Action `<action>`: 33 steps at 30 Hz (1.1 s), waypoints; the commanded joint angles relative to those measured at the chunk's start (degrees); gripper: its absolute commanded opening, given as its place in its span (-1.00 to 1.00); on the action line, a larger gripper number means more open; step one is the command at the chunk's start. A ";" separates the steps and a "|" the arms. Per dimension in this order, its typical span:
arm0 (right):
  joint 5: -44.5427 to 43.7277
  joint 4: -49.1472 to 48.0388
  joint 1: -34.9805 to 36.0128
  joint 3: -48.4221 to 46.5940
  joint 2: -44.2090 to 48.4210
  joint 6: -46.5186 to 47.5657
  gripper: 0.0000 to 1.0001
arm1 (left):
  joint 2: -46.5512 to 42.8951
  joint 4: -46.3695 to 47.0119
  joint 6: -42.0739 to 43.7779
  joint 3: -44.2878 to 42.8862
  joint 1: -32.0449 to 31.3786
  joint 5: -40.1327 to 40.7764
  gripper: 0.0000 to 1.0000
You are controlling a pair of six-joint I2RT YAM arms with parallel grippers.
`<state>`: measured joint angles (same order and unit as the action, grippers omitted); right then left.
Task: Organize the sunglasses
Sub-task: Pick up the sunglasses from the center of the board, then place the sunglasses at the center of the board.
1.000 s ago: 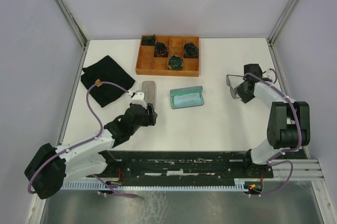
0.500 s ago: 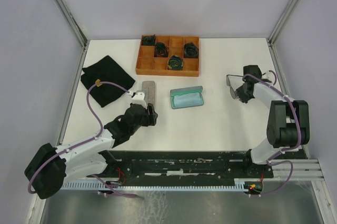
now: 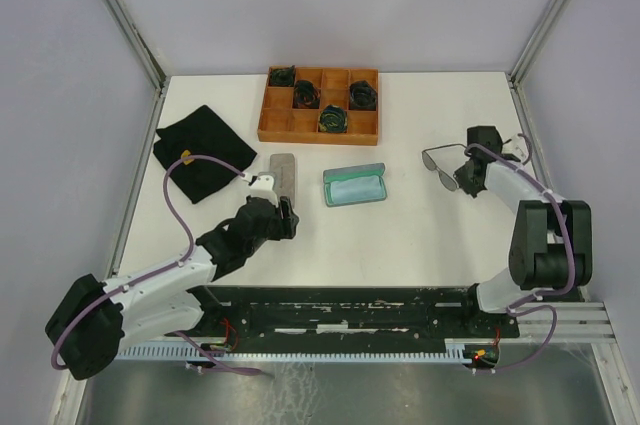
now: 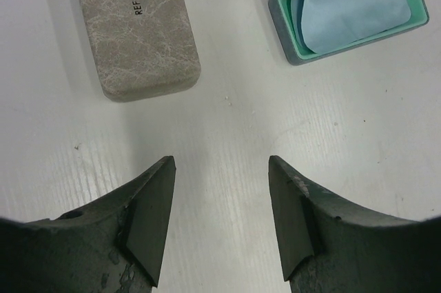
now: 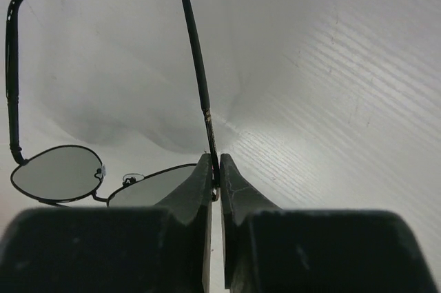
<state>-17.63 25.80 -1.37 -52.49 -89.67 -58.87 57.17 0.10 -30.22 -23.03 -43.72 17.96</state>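
Note:
One pair of sunglasses [image 3: 443, 166] with a thin dark wire frame is at the right of the table. In the right wrist view its lenses [image 5: 56, 172] face the camera and both arms are unfolded. My right gripper [image 3: 466, 173] [image 5: 216, 169] is shut on the near arm of the sunglasses, right by the hinge. My left gripper [image 3: 288, 213] [image 4: 220, 176] hovers open over bare table, with nothing between its fingers. Just ahead of it are a shut grey case [image 3: 284, 172] [image 4: 134, 27] and an open teal case [image 3: 355, 186] [image 4: 351, 10] holding a light blue cloth.
A wooden compartment tray [image 3: 268, 130] at the back holds several dark green coiled bundles [image 3: 333, 118]. A black cloth [image 3: 203, 150] lies at the left. Metal frame posts [image 3: 125, 20] stand at the back corners of the table.
My right gripper has closed on the arm of the sunglasses, and the pair has shifted slightly to the left. The left arm has not moved.

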 commanded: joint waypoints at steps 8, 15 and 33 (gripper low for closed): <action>8.13 -3.96 -2.27 2.63 13.26 12.96 -1.00 | -7.20 -5.67 -1.93 -5.19 0.15 3.03 0.27; 29.03 -4.14 -2.12 -0.56 14.99 28.64 -1.00 | -12.97 -14.91 -2.43 -10.50 0.21 5.36 0.28; 42.73 8.30 26.72 -11.22 12.84 62.22 -1.00 | -21.94 -27.89 4.07 -22.46 0.13 14.52 0.33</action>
<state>20.51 30.02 20.95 -59.61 -74.63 -7.42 36.60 -26.20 -28.75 -43.13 -43.72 29.36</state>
